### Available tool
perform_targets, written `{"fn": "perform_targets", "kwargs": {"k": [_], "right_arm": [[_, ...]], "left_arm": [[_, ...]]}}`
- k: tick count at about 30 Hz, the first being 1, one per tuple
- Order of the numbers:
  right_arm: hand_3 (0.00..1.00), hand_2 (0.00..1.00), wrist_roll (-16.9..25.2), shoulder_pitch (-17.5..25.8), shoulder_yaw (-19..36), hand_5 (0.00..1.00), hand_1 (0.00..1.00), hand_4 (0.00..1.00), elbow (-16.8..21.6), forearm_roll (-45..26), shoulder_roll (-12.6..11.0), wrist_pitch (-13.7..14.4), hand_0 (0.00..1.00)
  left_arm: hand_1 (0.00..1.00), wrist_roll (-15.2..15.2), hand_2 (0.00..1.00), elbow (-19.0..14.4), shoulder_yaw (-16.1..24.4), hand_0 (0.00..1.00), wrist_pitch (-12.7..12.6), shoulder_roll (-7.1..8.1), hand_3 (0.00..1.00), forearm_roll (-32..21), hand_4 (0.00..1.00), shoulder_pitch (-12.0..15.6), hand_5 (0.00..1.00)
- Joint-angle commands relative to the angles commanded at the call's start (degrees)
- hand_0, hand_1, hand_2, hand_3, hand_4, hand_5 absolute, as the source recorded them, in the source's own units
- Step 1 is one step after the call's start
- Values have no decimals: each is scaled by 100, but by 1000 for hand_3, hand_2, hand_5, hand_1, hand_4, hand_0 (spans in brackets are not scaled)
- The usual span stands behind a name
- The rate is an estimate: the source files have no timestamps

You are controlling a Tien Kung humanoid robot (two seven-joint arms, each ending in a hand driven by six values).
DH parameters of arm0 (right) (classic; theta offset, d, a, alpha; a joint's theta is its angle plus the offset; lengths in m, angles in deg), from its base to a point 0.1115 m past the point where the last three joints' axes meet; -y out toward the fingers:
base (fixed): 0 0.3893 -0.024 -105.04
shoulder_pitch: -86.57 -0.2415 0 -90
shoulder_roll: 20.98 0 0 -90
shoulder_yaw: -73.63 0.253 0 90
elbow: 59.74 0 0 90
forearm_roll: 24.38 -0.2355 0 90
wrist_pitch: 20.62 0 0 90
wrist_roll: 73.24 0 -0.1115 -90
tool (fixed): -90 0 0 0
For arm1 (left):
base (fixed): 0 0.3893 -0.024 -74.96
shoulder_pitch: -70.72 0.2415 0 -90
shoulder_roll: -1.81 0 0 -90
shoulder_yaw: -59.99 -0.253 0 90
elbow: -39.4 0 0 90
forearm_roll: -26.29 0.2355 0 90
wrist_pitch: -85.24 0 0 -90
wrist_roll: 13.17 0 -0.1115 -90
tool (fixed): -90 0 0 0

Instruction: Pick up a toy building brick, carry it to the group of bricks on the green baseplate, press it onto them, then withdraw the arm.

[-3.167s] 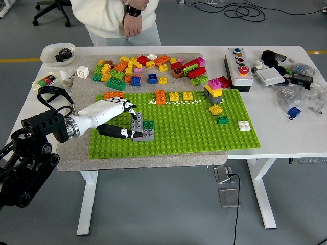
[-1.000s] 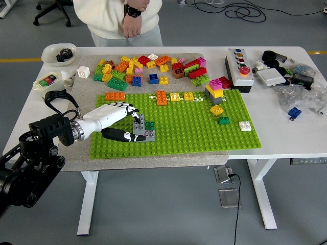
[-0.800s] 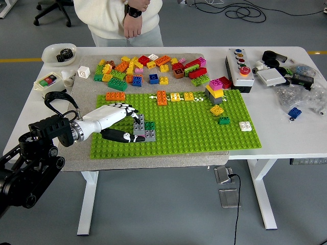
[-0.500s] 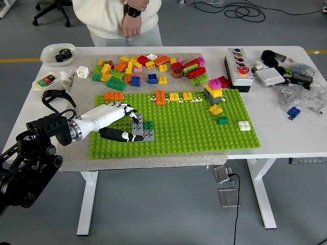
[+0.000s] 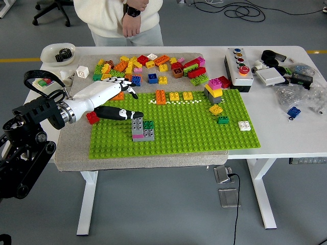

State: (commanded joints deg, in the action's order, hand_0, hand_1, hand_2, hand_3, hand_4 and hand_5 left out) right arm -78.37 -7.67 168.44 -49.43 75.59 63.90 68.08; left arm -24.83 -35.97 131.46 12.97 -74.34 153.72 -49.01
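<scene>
A green baseplate (image 5: 194,127) lies on a grey mat. On its left part stands a small group of bricks: a grey stack (image 5: 138,127) with a green brick (image 5: 148,124) beside it and a pink strip at its base. My left hand (image 5: 127,102) hovers up and left of that group, apart from it, with fingers spread and holding nothing. A red brick (image 5: 92,117) lies on the mat just under the wrist. Orange and yellow bricks (image 5: 173,96) sit along the plate's far edge. The right arm is not in view.
A pile of loose coloured bricks (image 5: 148,66) lies on the mat behind the plate. A stacked pink-yellow-grey tower (image 5: 214,91) stands at the plate's far right. A button box (image 5: 237,69) and clutter sit to the right. A person (image 5: 134,13) stands at the far side with hands clasped.
My left hand has let go of the grey brick group and pulled back up and to the left. The group stays on the plate. The red brick by the wrist now shows.
</scene>
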Motion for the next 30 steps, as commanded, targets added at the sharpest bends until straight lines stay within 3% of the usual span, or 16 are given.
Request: {"fn": "perform_targets", "kwargs": {"k": [9, 13, 14, 19, 30], "right_arm": [[636, 682, 0, -2, 21, 575, 636, 853, 0, 8, -9, -2, 748], [636, 682, 3, -9, 24, 575, 636, 853, 0, 0, -7, -4, 748], [634, 681, 5, -11, 24, 576, 636, 853, 0, -3, -8, -3, 747], [634, 681, 4, -25, 48, 576, 636, 853, 0, -2, -16, -1, 747], [635, 681, -3, -15, 52, 575, 636, 853, 0, 8, -13, 5, 747]], "left_arm": [[941, 54, 841, -98, 13, 998, -141, -21, 718, -142, 998, -35, 968], [941, 59, 841, -96, 6, 998, -504, -16, 718, -388, 998, -38, 968], [877, 61, 793, -96, 12, 998, -581, -14, 731, -439, 998, -40, 955], [877, 37, 793, -111, 94, 998, -857, -8, 731, -656, 998, -58, 955], [838, 46, 771, -209, 243, 998, -903, 13, 745, -808, 998, 28, 925]]}}
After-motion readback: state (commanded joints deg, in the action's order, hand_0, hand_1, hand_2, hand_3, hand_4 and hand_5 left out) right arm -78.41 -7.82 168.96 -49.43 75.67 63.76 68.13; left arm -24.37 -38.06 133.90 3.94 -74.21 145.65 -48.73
